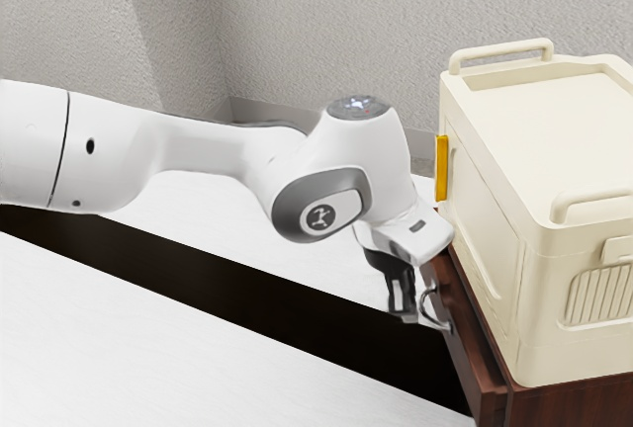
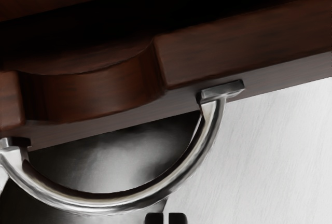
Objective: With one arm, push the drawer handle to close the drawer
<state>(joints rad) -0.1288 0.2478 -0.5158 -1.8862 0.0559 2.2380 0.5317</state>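
In the exterior view my gripper (image 1: 404,314) points down on the outer side of the drawer's curved metal handle (image 1: 431,306). The dark wooden drawer (image 1: 467,343) stands slightly out from beneath the cream box. From the wrist view, the drawer front (image 2: 244,40) has a scooped notch, and a dark gap separates it from the wood behind. The silver handle (image 2: 192,156) arcs outward from that front. Just outside the arc, the tips of my gripper (image 2: 166,218) are shut, nearly meeting, with nothing between them. Contact with the handle cannot be made out.
A large cream box (image 1: 539,180) with raised handles and a yellow strip (image 1: 442,168) rests on the wooden cabinet (image 1: 564,404). White surfaces (image 1: 168,328) lie below the arm, with a dark band between them. A textured wall stands behind.
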